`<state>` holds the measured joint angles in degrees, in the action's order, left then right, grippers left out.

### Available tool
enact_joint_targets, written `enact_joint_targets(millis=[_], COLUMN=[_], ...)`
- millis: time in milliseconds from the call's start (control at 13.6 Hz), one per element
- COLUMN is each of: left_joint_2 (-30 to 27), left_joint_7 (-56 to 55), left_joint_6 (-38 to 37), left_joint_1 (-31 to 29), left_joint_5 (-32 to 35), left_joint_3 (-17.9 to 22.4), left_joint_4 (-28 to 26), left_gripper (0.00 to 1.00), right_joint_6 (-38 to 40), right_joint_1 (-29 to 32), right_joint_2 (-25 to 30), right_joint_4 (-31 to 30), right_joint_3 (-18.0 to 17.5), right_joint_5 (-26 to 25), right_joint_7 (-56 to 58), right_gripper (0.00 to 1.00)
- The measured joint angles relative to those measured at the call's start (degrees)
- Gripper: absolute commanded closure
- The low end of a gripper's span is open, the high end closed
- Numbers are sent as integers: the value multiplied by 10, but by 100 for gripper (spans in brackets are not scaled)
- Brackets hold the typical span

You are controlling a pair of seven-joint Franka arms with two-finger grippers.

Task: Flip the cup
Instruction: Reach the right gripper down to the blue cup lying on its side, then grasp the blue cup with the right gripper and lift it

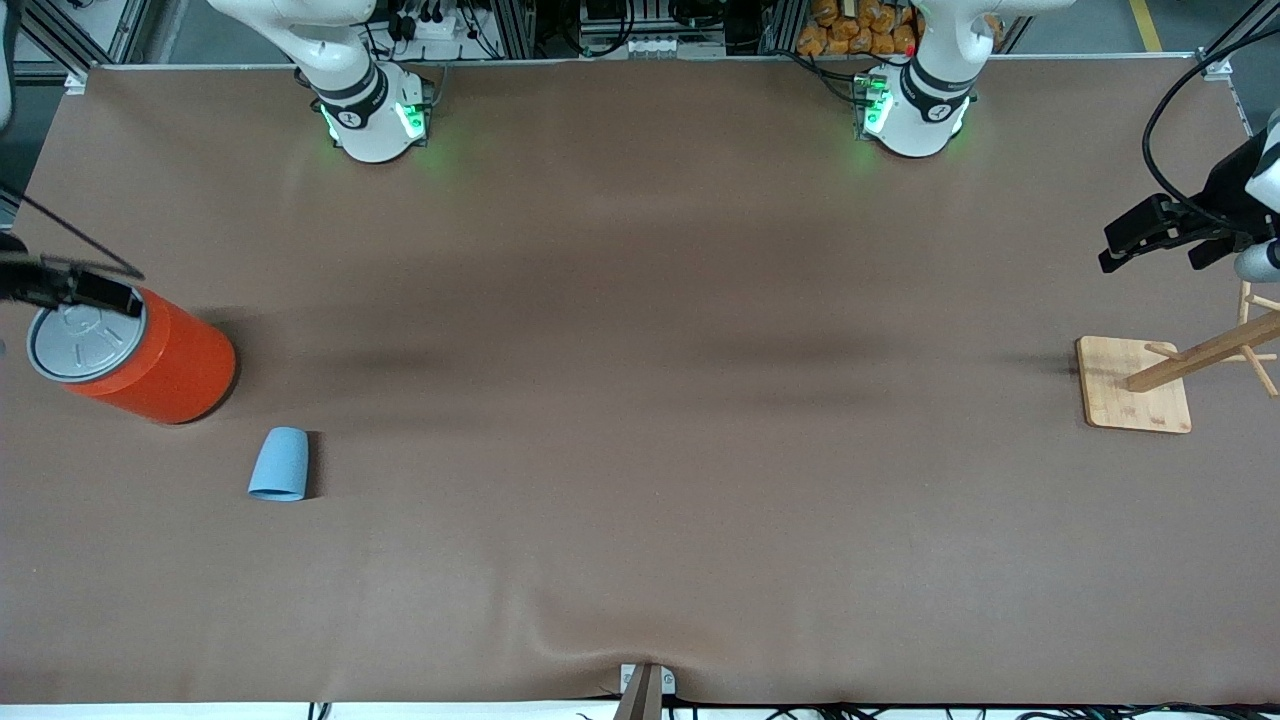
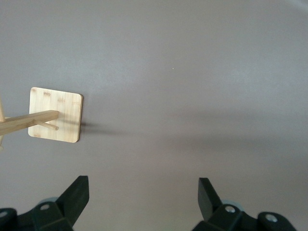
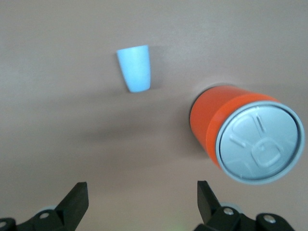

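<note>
Brown covering stretched across the whole table [image 1: 640,500], its front edge rumpled into a small fold at the middle. Nearest the front camera among the objects, toward the right arm's end, the cup [image 1: 281,464] sat on the table by itself with its wide end lower in the front view and bare surface on every side; whether it stood mouth-down or lay tipped could not be told. Just farther from the camera and closer to the table's end stood the orange can [image 1: 140,355], upright, its grey pull-tab lid showing embossed shapes but no readable writing. At the left arm's end, a wooden stand [image 1: 1135,384] rested on its square base near the table edge, its pegged post leaning outward. A wide bare stretch of covering lay between the can and the stand.

The right gripper [image 3: 142,202] hung over the can's end of the table, fingers spread and empty. The left gripper [image 2: 143,199] hovered above the stand's end, likewise spread, grasping nothing.
</note>
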<state>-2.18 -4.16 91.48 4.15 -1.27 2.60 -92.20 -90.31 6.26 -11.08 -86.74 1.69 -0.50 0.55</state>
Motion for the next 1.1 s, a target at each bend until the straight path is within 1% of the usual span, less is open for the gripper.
enact_joint_targets(millis=[366, 586, 733, 1099], left_joint_2=[0, 0, 0, 0], left_joint_7=[0, 0, 0, 0], left_joint_6=[0, 0, 0, 0], left_joint_1=[0, 0, 0, 3], left_joint_5=[0, 0, 0, 0], left_joint_3=[-2, -1, -1, -5], left_joint_4=[1, 0, 0, 2], left_gripper=[0, 0, 0, 0], right_joint_6=[-138, -191, -197, -206], right_joint_1=[-9, -11, -14, -17], right_joint_2=[-124, -192, -215, -235], right_joint_4=[-1, -1, 0, -1], right_joint_3=[-5, -5, -5, -3], right_joint_5=[0, 0, 0, 0], right_joint_7=[0, 4, 32, 96], right_gripper=[0, 0, 0, 0])
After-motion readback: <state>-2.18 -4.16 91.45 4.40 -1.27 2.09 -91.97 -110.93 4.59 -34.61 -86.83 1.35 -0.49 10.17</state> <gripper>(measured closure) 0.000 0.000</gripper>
